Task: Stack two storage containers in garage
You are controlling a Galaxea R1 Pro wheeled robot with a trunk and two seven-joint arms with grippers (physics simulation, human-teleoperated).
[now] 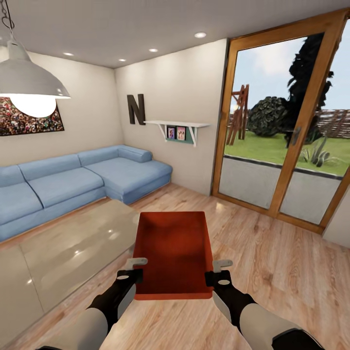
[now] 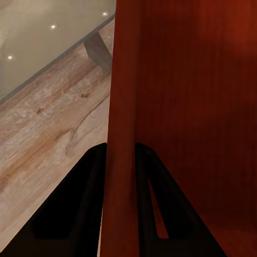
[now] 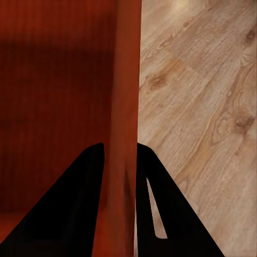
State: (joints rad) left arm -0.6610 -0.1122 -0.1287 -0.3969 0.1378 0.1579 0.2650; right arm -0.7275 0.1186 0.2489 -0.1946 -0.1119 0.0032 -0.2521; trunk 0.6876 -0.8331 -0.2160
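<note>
One orange-red open-topped storage container (image 1: pixel 175 253) hangs in front of me above the living room's wood plank floor. My left gripper (image 1: pixel 130 276) is shut on its left wall and my right gripper (image 1: pixel 219 277) is shut on its right wall. In the left wrist view the two black fingers (image 2: pixel 85 198) clamp the container's wall (image 2: pixel 120 134) between them. The right wrist view shows the same grip, with the fingers (image 3: pixel 80 203) astride the wall (image 3: pixel 124 123). The container's inside looks empty.
A low glass-topped coffee table (image 1: pixel 63 253) stands just left of the container. A blue corner sofa (image 1: pixel 73 180) runs along the left walls. Wood-framed glass doors (image 1: pixel 287 131) are at the right. Bare plank floor (image 1: pixel 272 267) stretches ahead and to the right.
</note>
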